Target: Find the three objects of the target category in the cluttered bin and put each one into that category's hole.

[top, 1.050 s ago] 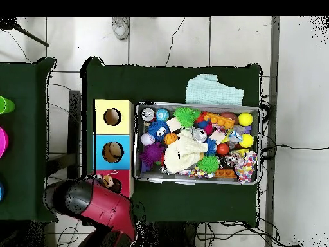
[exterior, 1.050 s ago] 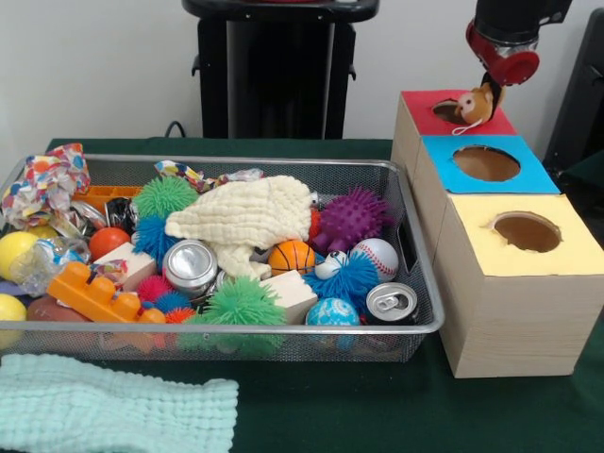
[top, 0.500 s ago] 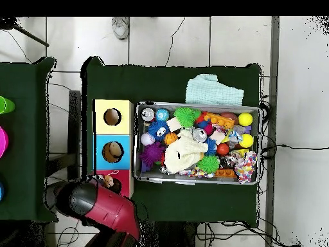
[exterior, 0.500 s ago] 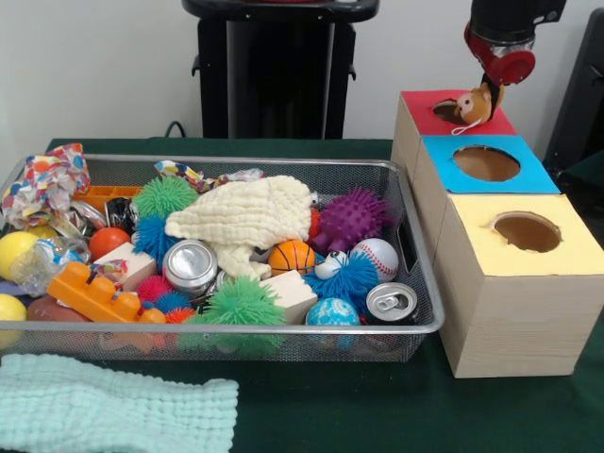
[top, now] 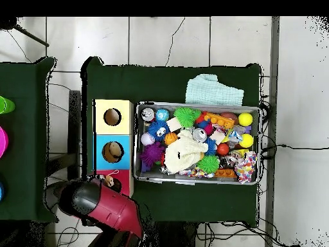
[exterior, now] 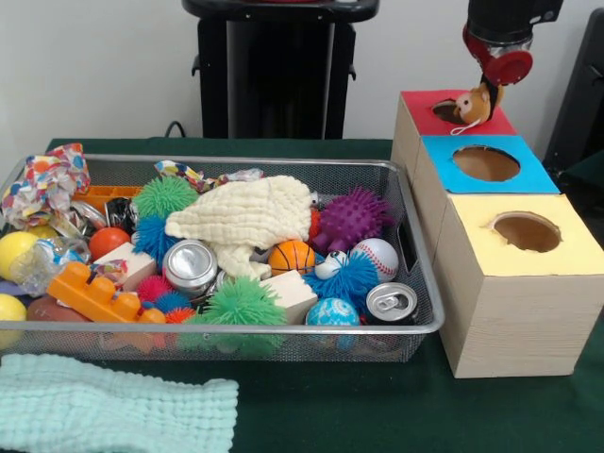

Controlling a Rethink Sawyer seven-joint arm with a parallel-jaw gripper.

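table (exterior: 377,415): a dark green cloth is covering it, and everything below is being carried on it.
wire bin (exterior: 420,283): it is being crowded with spiky rubber balls, drink cans, a small basketball (exterior: 291,256), a baseball (exterior: 380,256), an orange brick (exterior: 94,293) and a cream cloth (exterior: 247,215) draped across the middle.
boxes: three wooden boxes are lined up just beside the bin, topped yellow (exterior: 557,247), blue (exterior: 528,168) and red (exterior: 415,106), each with a round hole.
mint cloth (exterior: 113,415): it is lying in front of the bin.
gripper (exterior: 489,87): it is being held above the red box; the jaws are nearly closed, pinching the plush toy.
plush toy (exterior: 472,104): a small brown and orange animal is hanging at the red box's hole, held in the gripper.
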